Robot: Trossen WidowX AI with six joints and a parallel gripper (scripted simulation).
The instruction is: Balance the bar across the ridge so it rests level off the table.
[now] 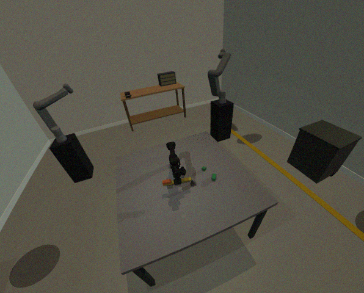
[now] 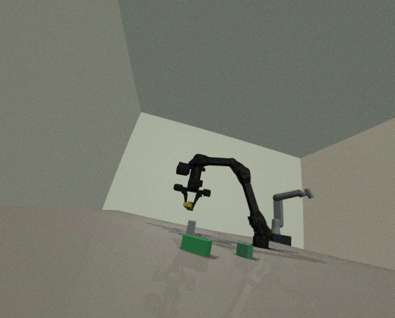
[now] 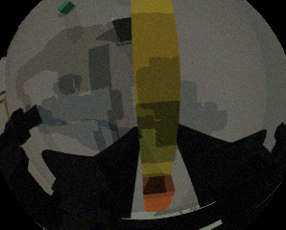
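Note:
The yellow bar (image 1: 186, 180) (image 2: 188, 206) (image 3: 154, 38) has an orange block (image 1: 167, 182) (image 3: 158, 198) at one end. My gripper (image 1: 177, 182) (image 2: 189, 205) (image 3: 156, 129) is shut on the bar, nearer the orange end, and holds it clear above the table. The small grey ridge (image 1: 193, 182) (image 2: 191, 226) (image 3: 124, 30) stands on the table, lower than the bar. In the wrist view it shows just left of the bar's far yellow part, partly hidden by it. The bar does not touch the ridge in the exterior view.
A larger green block (image 1: 214, 177) (image 2: 195, 244) and a smaller green block (image 1: 204, 168) (image 2: 244, 250) lie on the table (image 1: 182, 233) beyond the ridge from the orange end. Two grey arms on black pedestals and a wooden shelf stand away from the table.

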